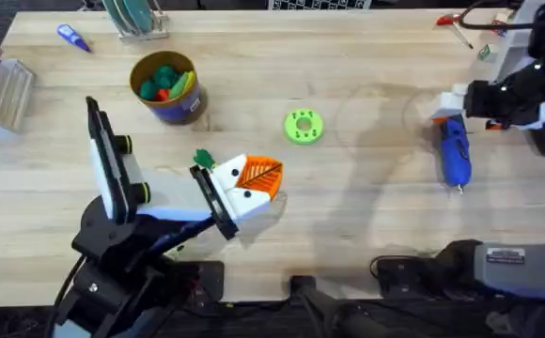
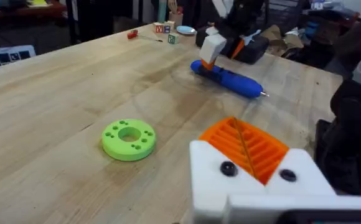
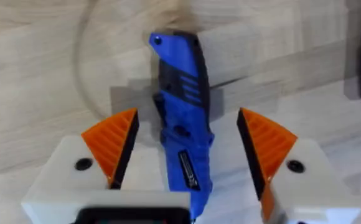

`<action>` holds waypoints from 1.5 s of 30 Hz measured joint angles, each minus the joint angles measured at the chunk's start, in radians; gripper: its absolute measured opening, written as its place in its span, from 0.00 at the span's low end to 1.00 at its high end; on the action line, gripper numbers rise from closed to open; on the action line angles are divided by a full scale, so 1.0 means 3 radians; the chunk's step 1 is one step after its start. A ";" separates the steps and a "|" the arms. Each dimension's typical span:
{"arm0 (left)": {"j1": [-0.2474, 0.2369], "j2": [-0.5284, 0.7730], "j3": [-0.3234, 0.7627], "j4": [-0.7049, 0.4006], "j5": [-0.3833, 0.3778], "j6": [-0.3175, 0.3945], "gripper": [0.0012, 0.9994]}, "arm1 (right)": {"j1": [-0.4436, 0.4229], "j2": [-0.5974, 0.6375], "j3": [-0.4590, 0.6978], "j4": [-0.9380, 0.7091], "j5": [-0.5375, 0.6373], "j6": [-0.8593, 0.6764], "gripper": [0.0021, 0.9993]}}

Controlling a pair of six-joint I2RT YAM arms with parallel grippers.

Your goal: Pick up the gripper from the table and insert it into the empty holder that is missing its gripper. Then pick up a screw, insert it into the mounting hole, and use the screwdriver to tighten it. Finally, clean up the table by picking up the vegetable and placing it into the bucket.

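Note:
The blue screwdriver (image 1: 455,152) lies on the table at the right, bit toward the front. My right gripper (image 3: 187,115) stands open over its handle (image 3: 183,93), one orange-tipped finger on each side and neither touching it; it also shows at the screwdriver's far end (image 1: 446,113). Left of centre, my left gripper (image 1: 254,180) is held up, its white blocks and orange pads (image 2: 246,146) pressed together with nothing between them. The vegetable's green top (image 1: 204,158) pokes out just behind it. The purple bucket (image 1: 171,105) holds toy produce. The loose gripper, empty holder and screw are out of view.
A flat green disc with holes (image 1: 303,126) lies mid-table between the arms. A blue marker (image 1: 73,38) and a rack sit at the back left, a clear box (image 1: 5,94) at the left edge, and a red-handled tool (image 1: 456,21) at the back right.

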 joint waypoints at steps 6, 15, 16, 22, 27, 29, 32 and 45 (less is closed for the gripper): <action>0.0000 0.0000 0.0000 0.0000 0.0000 0.0000 0.01 | -0.0006 0.0222 0.0000 0.0227 0.0001 -0.0092 0.97; 0.0000 0.0000 0.0000 0.0000 0.0000 0.0000 0.01 | -0.0006 0.0439 0.0000 0.0252 0.0000 -0.0451 0.96; 0.0000 0.0001 0.0000 0.0000 0.0001 0.0000 0.01 | -0.0006 0.0465 0.0000 0.0264 0.0001 -0.0506 0.94; 0.0000 0.0001 0.0000 0.0000 0.0003 0.0000 0.01 | -0.0011 0.0579 0.0042 0.0331 -0.0004 -0.0648 0.93; 0.0000 0.0001 0.0000 0.0000 0.0003 0.0000 0.01 | -0.0011 0.0632 0.0078 0.0336 -0.0028 -0.0685 0.91; 0.0000 0.0001 0.0000 0.0000 0.0003 0.0000 0.01 | -0.0011 0.0647 0.0086 0.0326 -0.0055 -0.0692 0.86; 0.0000 0.0001 0.0000 0.0000 0.0003 0.0000 0.01 | -0.0010 0.0666 0.0100 0.0300 -0.0093 -0.0703 0.80; 0.0000 0.0001 0.0000 0.0000 0.0003 0.0000 0.01 | 0.0008 0.0677 0.0113 0.0209 -0.0191 -0.0703 0.43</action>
